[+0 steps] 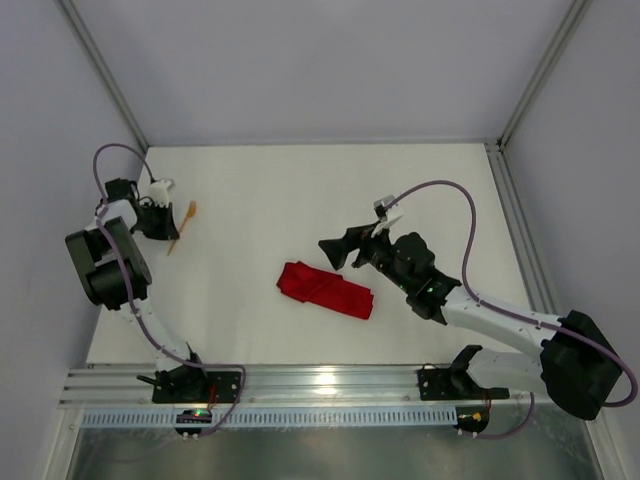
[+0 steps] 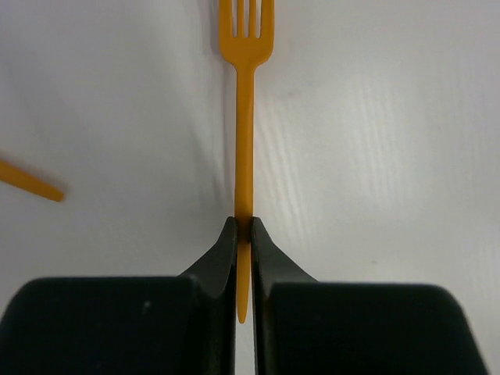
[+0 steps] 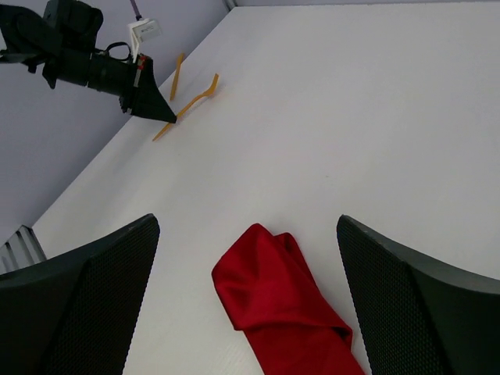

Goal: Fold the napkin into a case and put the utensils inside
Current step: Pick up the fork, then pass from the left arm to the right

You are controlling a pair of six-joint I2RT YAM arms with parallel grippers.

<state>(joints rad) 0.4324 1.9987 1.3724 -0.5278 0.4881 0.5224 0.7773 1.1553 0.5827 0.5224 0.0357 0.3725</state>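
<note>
Left wrist view: two black fingers (image 2: 215, 266) of the left gripper (image 2: 243, 228) fill the bottom of the frame. The jaws are closed tight on the thin handle of one orange fork (image 2: 244, 117). The handle's end pokes back between the fingers, and the tines point away along the white table (image 2: 391, 141). Tine tips are cut by the top edge, but four tines are readable. Utensil count is 2. The second utensil (image 2: 31, 181) shows only as a handle end at the left margin, lying on the table apart from the fork. Its working end is out of frame here, so I cannot tell its type. The right wrist view confirms two orange pieces at the far left of the table, one under the left gripper's tip and one just beside it. In the top view only the held fork shows; the left gripper hides the other piece. Napkin count is 1. The red napkin (image 1: 325, 290) lies near the middle of the table as a loose, creased, elongated bundle rather than a flat pouch, well apart from both utensils. The right gripper (image 1: 335, 250) sits just beside the napkin's far edge with jaws spread wide and nothing between them. In its own view the napkin lies low between the two fingers with no contact visible. Arms: 2. Grippers: 2.
</note>
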